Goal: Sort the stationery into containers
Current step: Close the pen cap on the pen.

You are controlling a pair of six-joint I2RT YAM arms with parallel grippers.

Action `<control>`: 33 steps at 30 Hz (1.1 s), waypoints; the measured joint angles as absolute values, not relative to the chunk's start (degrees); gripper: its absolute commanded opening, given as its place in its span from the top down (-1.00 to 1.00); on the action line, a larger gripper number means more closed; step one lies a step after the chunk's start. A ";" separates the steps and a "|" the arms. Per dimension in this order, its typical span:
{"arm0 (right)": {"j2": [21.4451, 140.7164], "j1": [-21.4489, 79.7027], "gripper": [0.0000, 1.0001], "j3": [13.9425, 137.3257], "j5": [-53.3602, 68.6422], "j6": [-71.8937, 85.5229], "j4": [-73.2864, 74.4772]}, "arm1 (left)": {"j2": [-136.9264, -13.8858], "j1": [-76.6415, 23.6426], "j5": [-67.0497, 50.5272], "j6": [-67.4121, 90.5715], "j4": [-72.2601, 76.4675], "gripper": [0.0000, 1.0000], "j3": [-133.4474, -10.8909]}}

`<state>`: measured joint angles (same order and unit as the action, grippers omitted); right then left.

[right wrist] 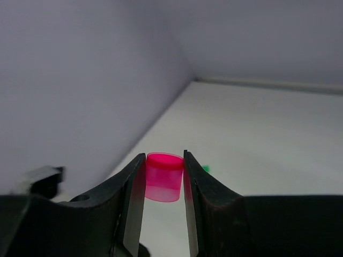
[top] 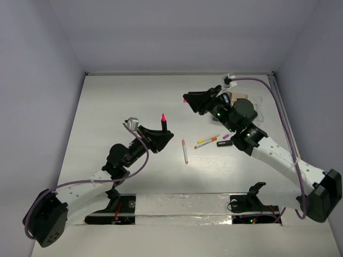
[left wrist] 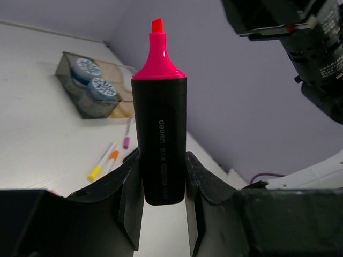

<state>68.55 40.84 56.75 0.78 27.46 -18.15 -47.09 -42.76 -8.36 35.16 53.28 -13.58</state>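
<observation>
Two blue-white rolls (left wrist: 87, 69) sit side by side in the dark grey tray (left wrist: 80, 104), the end one of a joined row whose next compartment (left wrist: 126, 105) is amber-tinted. From above, the right arm (top: 244, 128) hangs over this row and hides most of it. Loose on the white counter (top: 134, 96), on the near side of the grey tray, lie a yellow pen (top: 208, 139), an orange pen (top: 203, 144), a purple pen (top: 226, 136) and a short black marker (top: 222, 143). A pink-white pen (top: 185, 151) lies further left of them. Nothing stands between the two hands.

Well to the left of the grey tray and nearer the arm bases, the pink highlighter (left wrist: 159, 134) is held in the air. Its long axis runs crosswise to the fingers. Its bare pink tip points away from the hand and, seen from above, toward the far wall. The black body bears white lettering along its length and it has no cap on.

Clamped on the lower half of that body is the left hand (left wrist: 161, 160), one finger pressed to each side. Just left of the grey tray the right hand (right wrist: 163, 159) is raised, its jaws narrowly apart and pinching the clear pink cap (right wrist: 163, 179) by its sides, open end away from the hand
</observation>
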 measured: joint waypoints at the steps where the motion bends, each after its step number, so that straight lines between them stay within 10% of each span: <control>1: 66.81 40.51 0.87 56.38 2.24 27.77 -20.16 | -48.69 -41.43 -10.85 37.15 56.25 1.00 -13.39; 14: 67.88 40.56 0.87 54.87 21.93 34.57 -35.11 | -71.48 -38.35 -30.65 62.28 70.94 1.00 -11.70; 33: 68.66 40.56 0.88 43.79 23.51 44.60 -48.07 | -63.96 -38.13 -34.09 68.03 72.49 1.00 -11.70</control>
<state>68.66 40.56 43.79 23.51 44.60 -48.07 -63.96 -38.13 -34.09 68.03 72.49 -11.70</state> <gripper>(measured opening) 0.365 0.264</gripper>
